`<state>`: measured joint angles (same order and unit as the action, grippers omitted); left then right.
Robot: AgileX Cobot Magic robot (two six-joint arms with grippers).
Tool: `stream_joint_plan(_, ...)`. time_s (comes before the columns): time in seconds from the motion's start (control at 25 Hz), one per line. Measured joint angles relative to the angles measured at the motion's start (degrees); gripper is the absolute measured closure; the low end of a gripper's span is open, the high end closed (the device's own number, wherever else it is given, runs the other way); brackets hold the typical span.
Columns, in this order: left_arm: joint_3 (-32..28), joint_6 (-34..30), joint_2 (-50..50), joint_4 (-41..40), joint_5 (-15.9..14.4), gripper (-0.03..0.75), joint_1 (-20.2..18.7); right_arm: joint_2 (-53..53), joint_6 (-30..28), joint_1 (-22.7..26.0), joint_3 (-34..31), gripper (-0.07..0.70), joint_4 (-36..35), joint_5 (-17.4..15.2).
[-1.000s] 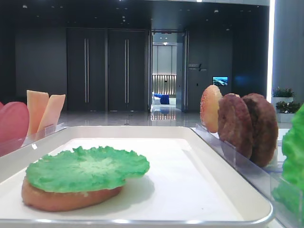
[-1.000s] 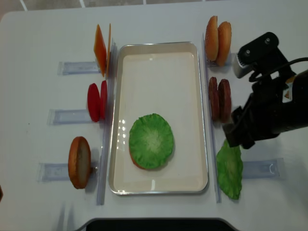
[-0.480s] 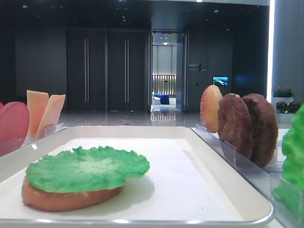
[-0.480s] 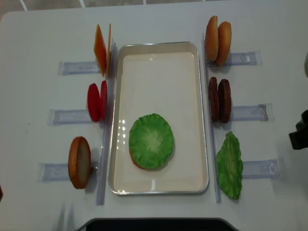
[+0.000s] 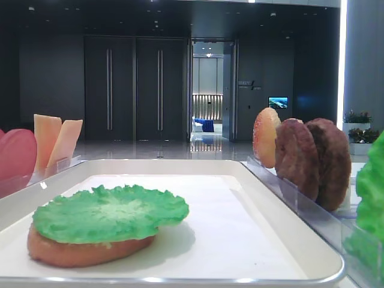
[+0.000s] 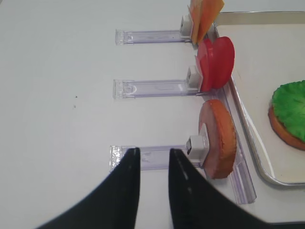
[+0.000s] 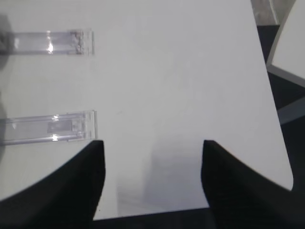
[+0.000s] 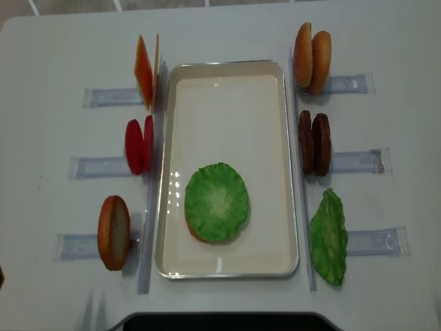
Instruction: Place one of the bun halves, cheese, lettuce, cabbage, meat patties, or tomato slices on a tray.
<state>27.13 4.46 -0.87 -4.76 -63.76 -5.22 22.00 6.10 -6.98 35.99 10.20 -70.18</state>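
The cream tray (image 8: 227, 66) lies mid-table with a green lettuce (image 8: 216, 201) leaf on top of a bun half (image 5: 78, 253) near its front end. Standing in holders are a bun half (image 6: 218, 138), tomato slices (image 8: 138, 146) and cheese (image 8: 145, 70) on the left, and bun halves (image 8: 311, 54), meat patties (image 8: 314, 143) and another lettuce leaf (image 8: 329, 238) on the right. My left gripper (image 6: 153, 151) hovers well left of the left bun half, jaws a narrow gap apart, empty. My right gripper (image 7: 151, 143) is open and empty over bare table. Neither shows in the overhead view.
Clear plastic holders (image 7: 47, 128) stick out sideways from both long sides of the tray. The table's right edge (image 7: 272, 119) runs close to my right gripper, with dark floor beyond it. A dark strip (image 8: 220, 321) borders the table's front edge.
My right arm, which stood over the table beside the patties and the loose lettuce leaf, has drawn off to the right and left the overhead view. The food has not moved.
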Motion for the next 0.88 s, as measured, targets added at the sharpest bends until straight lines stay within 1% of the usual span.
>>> stream_joint_plan(0.12,0.00,0.00,0.00,0.00,0.00,0.558,0.00,-5.44,1.16,0.11,-0.18,0.211,-0.91,-0.01)
stream_joint_plan(0.24,0.00,0.00,0.00,0.00,0.00,0.558,0.00,-8.91,1.79,0.11,-0.26,0.211,-3.52,0.22)
stream_joint_plan(0.32,0.00,0.00,0.00,0.00,0.00,0.558,0.00,-11.02,1.59,0.11,-1.36,0.213,-5.22,1.60)
stream_joint_plan(0.44,0.00,0.00,0.00,0.00,0.00,0.558,0.00,-14.89,0.82,0.11,-4.77,0.216,-7.32,4.53)
stream_joint_plan(0.52,0.00,0.00,0.00,0.00,0.00,0.558,0.00,-17.55,-0.24,0.11,-6.21,0.216,-8.39,4.68)
stream_joint_plan(0.6,0.00,0.00,0.00,0.00,0.00,0.558,0.00,-19.63,-2.11,0.11,-6.40,0.218,-9.63,5.21)
stream_joint_plan(0.76,0.00,0.00,0.00,0.00,0.00,0.558,0.00,-22.27,-6.10,0.11,-6.90,0.232,-10.81,5.28)
stream_joint_plan(0.88,0.00,0.00,0.00,0.00,0.00,0.558,0.00,-22.45,-6.70,0.11,-6.97,0.247,-11.38,5.28)
